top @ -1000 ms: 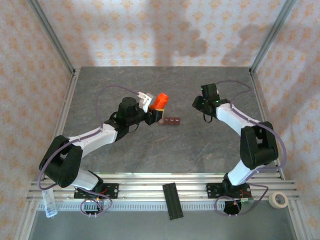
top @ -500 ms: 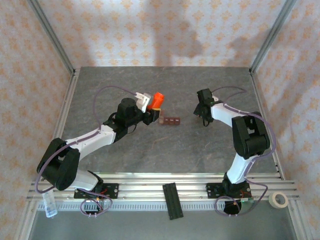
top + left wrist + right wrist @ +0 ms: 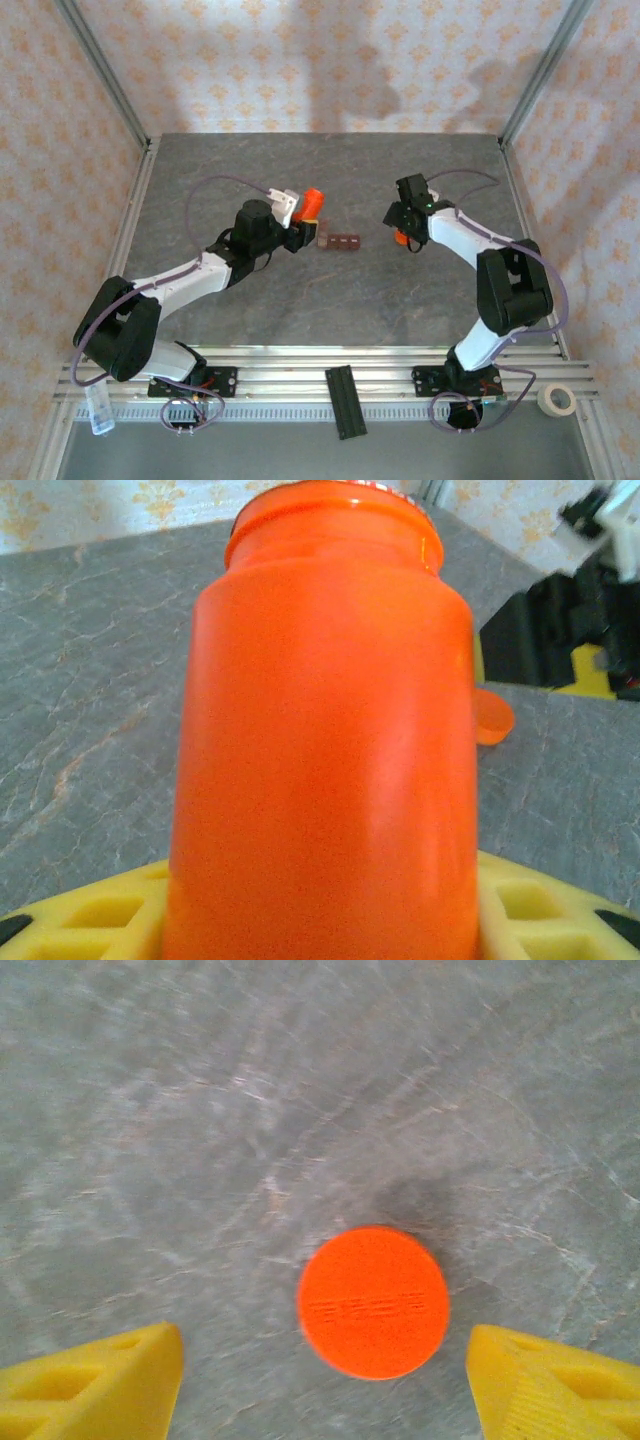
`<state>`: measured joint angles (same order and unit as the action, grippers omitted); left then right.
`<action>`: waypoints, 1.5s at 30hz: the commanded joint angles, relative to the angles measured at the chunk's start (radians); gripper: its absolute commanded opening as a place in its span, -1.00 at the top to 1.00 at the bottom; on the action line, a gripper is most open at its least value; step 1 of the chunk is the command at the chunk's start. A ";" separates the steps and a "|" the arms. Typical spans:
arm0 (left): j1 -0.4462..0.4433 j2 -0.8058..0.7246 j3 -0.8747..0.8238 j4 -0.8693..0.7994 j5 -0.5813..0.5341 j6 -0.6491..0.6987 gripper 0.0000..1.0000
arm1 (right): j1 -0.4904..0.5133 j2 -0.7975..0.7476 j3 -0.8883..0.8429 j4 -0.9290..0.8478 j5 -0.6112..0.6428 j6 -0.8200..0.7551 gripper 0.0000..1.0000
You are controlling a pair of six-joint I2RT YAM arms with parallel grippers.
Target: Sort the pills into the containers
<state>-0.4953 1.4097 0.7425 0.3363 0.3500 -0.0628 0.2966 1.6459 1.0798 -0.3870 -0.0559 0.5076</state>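
Your left gripper (image 3: 303, 228): jaws pinched on the one orange bottle (image 3: 325, 740). Your right gripper (image 3: 325, 1385): jaws spread wide; one orange cap (image 3: 373, 1301) lies flat on the worktop (image 3: 300, 310) between them, touching neither. One dark red bar of containers (image 3: 340, 241) sits mid-worktop, just beside the bottle.

Robot lab cell: patterned panels (image 3: 300, 60) (aluminium frame (image 3: 100, 75)).

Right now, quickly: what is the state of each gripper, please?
Left gripper: closed on the orange cylindrical plastic bottle.
Right gripper: open, its fingers apart from the round orange cap.
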 commanded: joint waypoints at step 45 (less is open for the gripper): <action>-0.004 -0.020 0.041 -0.085 -0.050 0.061 1.00 | 0.119 0.337 0.245 0.030 -0.441 -0.053 0.83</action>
<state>-0.4953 1.4094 0.7513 0.2325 0.3092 -0.0242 0.4007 2.0331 1.3495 -0.3584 -0.4896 0.4477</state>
